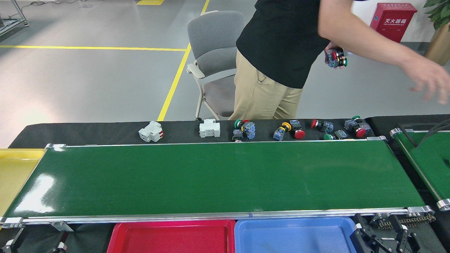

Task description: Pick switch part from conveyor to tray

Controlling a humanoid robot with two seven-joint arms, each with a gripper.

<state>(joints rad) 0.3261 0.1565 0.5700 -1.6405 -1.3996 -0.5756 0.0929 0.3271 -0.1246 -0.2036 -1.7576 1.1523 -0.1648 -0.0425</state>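
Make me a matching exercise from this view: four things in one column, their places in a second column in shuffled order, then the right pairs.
Things
1. red tray
2. blue tray
3. yellow tray
4. grey chair

Places
A. on the floor beyond the table, beside the person
B. at the conveyor's left end
C. below the conveyor's near rail, on the left of the pair
D. below the conveyor's near rail, on the right of the pair

Pairs: 1-C, 2-D, 3-B, 4-A

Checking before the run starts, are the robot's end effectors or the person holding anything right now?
The person's hand clutches several push-button switch parts, grip unclear. Both end effectors, left and right, hold nothing.
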